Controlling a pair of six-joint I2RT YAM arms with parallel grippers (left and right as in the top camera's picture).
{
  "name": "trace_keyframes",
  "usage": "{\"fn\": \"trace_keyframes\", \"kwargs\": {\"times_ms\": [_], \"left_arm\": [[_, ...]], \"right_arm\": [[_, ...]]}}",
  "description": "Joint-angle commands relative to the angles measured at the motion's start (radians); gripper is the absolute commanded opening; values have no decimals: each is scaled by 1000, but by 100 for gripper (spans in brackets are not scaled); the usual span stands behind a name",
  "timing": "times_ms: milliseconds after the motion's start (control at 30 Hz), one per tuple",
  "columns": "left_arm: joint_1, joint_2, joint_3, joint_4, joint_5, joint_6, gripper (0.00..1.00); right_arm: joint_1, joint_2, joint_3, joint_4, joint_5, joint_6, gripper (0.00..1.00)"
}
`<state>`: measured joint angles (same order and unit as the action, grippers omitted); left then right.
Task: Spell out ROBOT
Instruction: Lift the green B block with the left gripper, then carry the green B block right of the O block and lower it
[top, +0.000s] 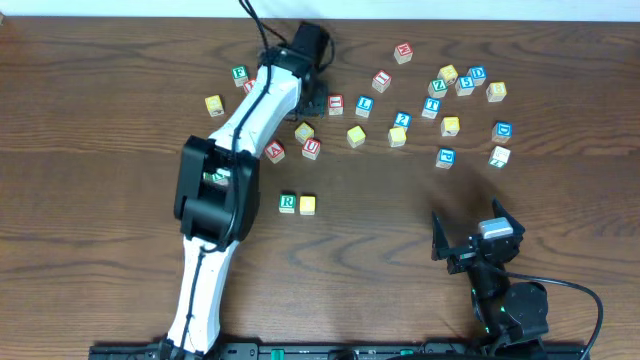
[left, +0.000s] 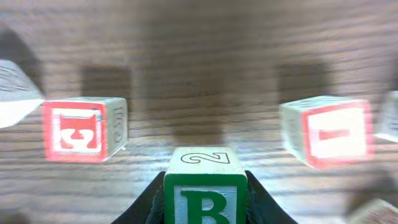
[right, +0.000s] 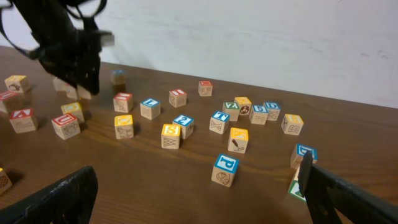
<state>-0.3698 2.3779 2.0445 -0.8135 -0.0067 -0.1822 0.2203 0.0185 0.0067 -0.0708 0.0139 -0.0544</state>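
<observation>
Your left hand (left: 204, 205) pinched the green B cube (left: 205, 194) – red-lettered cubes (left: 81, 129) either side – likely bound for the R cube (top: 288, 203) and yellow cube (top: 307, 204) paired well in front of it; your right hand (top: 478, 238) stood spread.

Bright even light; left wrist view blurs beyond the B cube (left: 205, 199)

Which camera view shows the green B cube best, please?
The left wrist view: the green B cube fills the lower centre between the fingers of the left tool, its letter readable. In the overhead view the left arm hides it; in the right wrist view it is too far and shadowed to pick out.
</observation>
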Motion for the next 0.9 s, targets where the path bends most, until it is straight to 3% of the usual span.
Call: {"fn": "trace_keyframes", "kwargs": {"times_ms": [0, 200, 267, 467, 600, 767, 867], "left_arm": [[-4, -174, 19, -64, -2, -2, 19], [-16, -451, 19, -357, -1, -67, 18], [-23, -499, 19, -434, -2, -82, 8], [-64, -607, 0, -666, -2, -96, 8], [-124, -693, -169, -593, -2, -130, 7], [-205, -922, -658, -239, -2, -223, 7], [-229, -963, -824, -110, -2, -314, 7]], "right_arm": [[6, -4, -1, -5, -6, 16, 99], [6, -4, -1, -5, -6, 16, 99], [6, -4, -1, -5, -6, 16, 99], [6, -4, -1, -5, -6, 16, 99], [6, -4, -1, -5, -6, 16, 99], [6, -4, -1, -5, -6, 16, 99], [6, -4, -1, -5, -6, 16, 99]]}}
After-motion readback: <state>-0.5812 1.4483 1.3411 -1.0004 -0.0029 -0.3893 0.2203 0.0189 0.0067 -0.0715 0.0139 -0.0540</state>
